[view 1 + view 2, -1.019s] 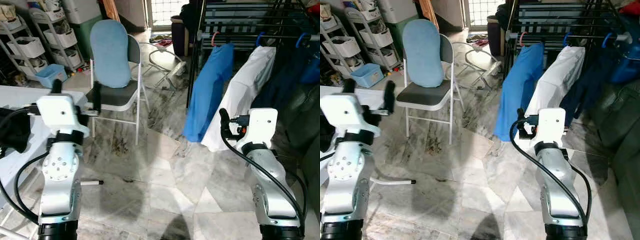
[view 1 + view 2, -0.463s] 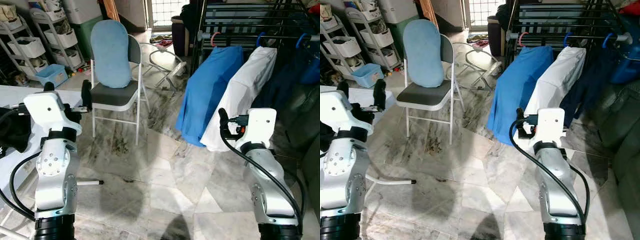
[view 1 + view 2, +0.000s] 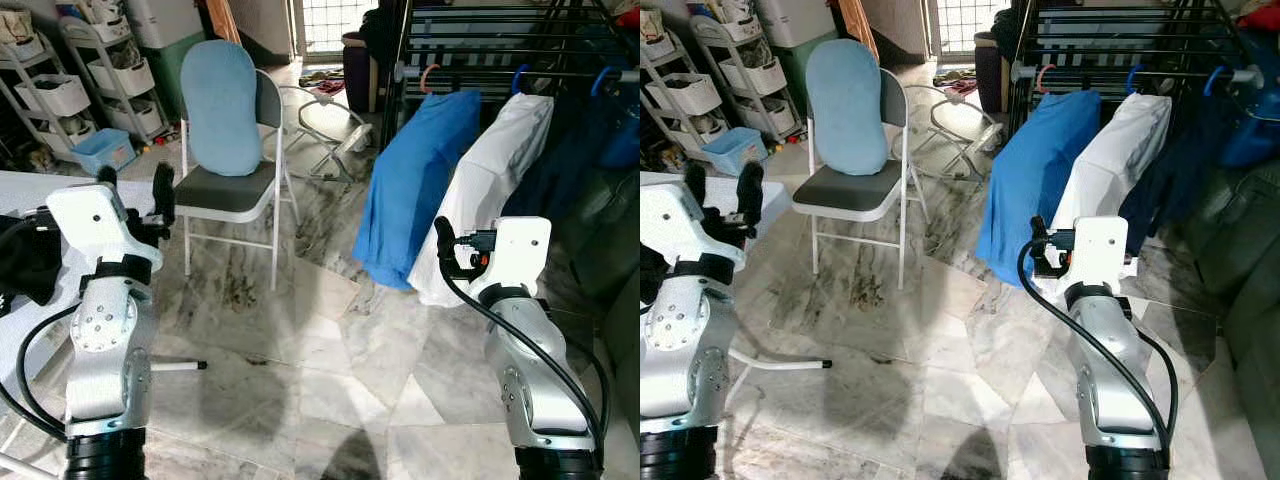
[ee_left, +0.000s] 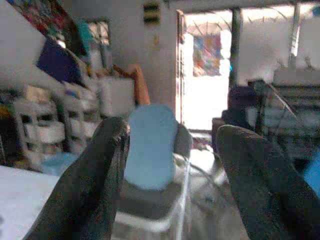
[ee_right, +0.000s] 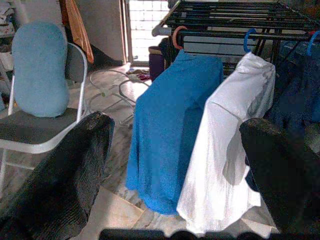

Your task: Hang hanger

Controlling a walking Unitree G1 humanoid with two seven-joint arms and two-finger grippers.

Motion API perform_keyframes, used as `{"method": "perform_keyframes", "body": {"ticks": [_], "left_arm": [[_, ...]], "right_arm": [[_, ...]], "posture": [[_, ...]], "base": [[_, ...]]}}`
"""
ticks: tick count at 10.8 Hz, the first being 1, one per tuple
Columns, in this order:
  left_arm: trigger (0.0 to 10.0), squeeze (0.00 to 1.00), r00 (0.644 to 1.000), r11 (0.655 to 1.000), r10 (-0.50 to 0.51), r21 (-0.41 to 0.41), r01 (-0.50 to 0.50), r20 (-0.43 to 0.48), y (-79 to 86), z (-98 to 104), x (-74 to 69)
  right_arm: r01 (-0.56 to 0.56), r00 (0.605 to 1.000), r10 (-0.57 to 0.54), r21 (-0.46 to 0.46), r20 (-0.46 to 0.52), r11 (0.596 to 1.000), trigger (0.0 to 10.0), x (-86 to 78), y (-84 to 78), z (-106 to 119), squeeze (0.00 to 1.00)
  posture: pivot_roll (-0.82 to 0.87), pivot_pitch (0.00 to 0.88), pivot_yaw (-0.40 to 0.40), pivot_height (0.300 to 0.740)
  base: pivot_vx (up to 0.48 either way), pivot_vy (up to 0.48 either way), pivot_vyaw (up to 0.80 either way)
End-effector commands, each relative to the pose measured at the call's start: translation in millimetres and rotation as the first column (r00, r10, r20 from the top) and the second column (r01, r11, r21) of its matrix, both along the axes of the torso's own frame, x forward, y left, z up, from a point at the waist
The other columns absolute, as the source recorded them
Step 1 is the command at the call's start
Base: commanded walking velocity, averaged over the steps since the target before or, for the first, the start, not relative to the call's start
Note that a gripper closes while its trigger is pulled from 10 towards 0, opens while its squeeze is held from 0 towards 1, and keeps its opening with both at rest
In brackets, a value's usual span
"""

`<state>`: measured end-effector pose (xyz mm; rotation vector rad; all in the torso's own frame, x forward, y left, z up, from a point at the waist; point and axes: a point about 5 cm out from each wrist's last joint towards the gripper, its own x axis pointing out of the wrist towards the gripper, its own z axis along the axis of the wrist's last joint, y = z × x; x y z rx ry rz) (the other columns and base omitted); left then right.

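A black drying rack (image 3: pixel 500 40) stands at the back right. A blue shirt (image 3: pixel 415 180) hangs from it on an orange hanger (image 3: pixel 430 75). Beside that, a white shirt (image 3: pixel 490 180) hangs on a blue hanger (image 3: pixel 520 75). Dark blue clothes (image 3: pixel 570 150) hang further right. My right gripper (image 5: pixel 175 127) is raised in front of the shirts, open and holding nothing, well short of them. At the left my left gripper (image 3: pixel 135 190) is also open and holds nothing; it points toward the folding chair (image 3: pixel 235 190).
The folding chair carries a light blue cushion (image 3: pixel 222 105). White shelves (image 3: pixel 60 90) with bins line the back left. A white table (image 3: pixel 20 190) with a black cloth (image 3: pixel 25 260) is at my left. The table's white leg stands on the marble floor. A dark sofa (image 3: pixel 620 250) borders the right.
My left gripper has swung left, away from the chair's seat. The blue shirt swayed left on its hanger and has partly swung back. The right arm has barely moved.
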<state>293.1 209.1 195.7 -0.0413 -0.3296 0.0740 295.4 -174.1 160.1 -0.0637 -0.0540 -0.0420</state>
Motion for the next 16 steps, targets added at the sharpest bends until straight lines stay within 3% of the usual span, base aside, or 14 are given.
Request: {"method": "perform_keyframes", "body": {"ticks": [1, 2, 4, 7, 8, 9, 13, 14, 15, 16], "left_arm": [[10.0, 1.00, 0.996, 0.997, -0.070, 0.021, 0.071, -0.048, -0.8, -6.4, -3.5], [10.0, 1.00, 0.982, 0.990, -0.132, 0.025, 0.137, -0.133, -3.6, -23.4, -11.9], [10.0, 1.00, 0.953, 0.987, -0.158, -0.002, 0.163, -0.258, -10.1, -51.9, -26.0], [10.0, 1.00, 0.958, 0.989, -0.146, -0.032, 0.143, -0.247, -26.7, -57.5, -41.7], [10.0, 1.00, 0.960, 0.994, -0.106, -0.036, 0.100, -0.260, -29.7, -59.3, -44.9], [10.0, 1.00, 0.957, 0.991, -0.132, -0.055, 0.122, -0.259, -31.1, -60.4, -48.2], [10.0, 1.00, 0.957, 0.993, -0.121, -0.049, 0.112, -0.263, -30.3, -60.6, -42.3], [10.0, 0.00, 0.955, 0.990, -0.140, -0.049, 0.132, -0.263, -32.7, -60.3, -42.0], [10.0, 0.00, 0.952, 0.988, -0.152, -0.064, 0.140, -0.265, -34.7, -61.7, -42.3], [10.0, 0.00, 0.950, 0.988, -0.150, -0.076, 0.135, -0.273, -35.8, -64.7, -43.4]], "right_arm": [[-0.019, 1.000, 0.019, 0.009, -0.002, 1.000, 10.0, 2.6, 3.6, 1.0, 1.00], [-0.019, 1.000, 0.019, 0.017, -0.010, 1.000, 10.0, 2.3, 2.9, -0.9, 1.00], [-0.006, 0.999, 0.009, 0.052, -0.044, 0.999, 10.0, -0.7, 3.6, -7.7, 1.00], [0.018, 0.996, -0.012, 0.060, -0.088, 0.998, 10.0, -8.5, -2.2, -16.1, 1.00], [0.026, 0.993, -0.016, 0.081, -0.121, 0.996, 10.0, -11.0, -1.8, -22.9, 1.00], [0.006, 0.992, 0.004, 0.086, -0.125, 0.996, 10.0, -11.6, 4.6, -24.4, 1.00], [0.015, 0.990, 0.000, 0.103, -0.141, 0.995, 10.0, -15.6, 6.6, -29.4, 1.00], [0.016, 0.989, -0.001, 0.101, -0.145, 0.995, 10.0, -16.6, 6.7, -30.5, 0.60], [0.017, 0.988, -0.001, 0.100, -0.152, 0.995, 10.0, -17.2, 5.9, -32.7, 0.00], [0.025, 0.987, -0.008, 0.103, -0.160, 0.994, 10.0, -18.0, 3.9, -35.4, 0.00]], "posture": [[-0.12, 0.000, 0.095, 0.740], [-0.11, 0.000, 0.096, 0.740], [-0.11, 0.000, 0.107, 0.740], [-0.13, 0.000, 0.118, 0.740], [-0.12, 0.000, 0.110, 0.740], [-0.11, 0.000, 0.106, 0.740], [-0.12, 0.000, 0.118, 0.740], [-0.12, 0.000, 0.122, 0.740], [-0.12, 0.000, 0.123, 0.740], [-0.12, 0.000, 0.124, 0.740]], "base": [[0.000, 0.000, 0.00], [0.000, 0.000, 0.00], [0.000, 0.000, 0.00], [0.000, 0.000, 0.00], [0.000, 0.000, 0.00], [0.000, 0.000, 0.00], [0.000, 0.000, 0.00], [0.000, 0.000, 0.00], [0.000, 0.000, 0.00], [0.000, 0.000, 0.00]]}}
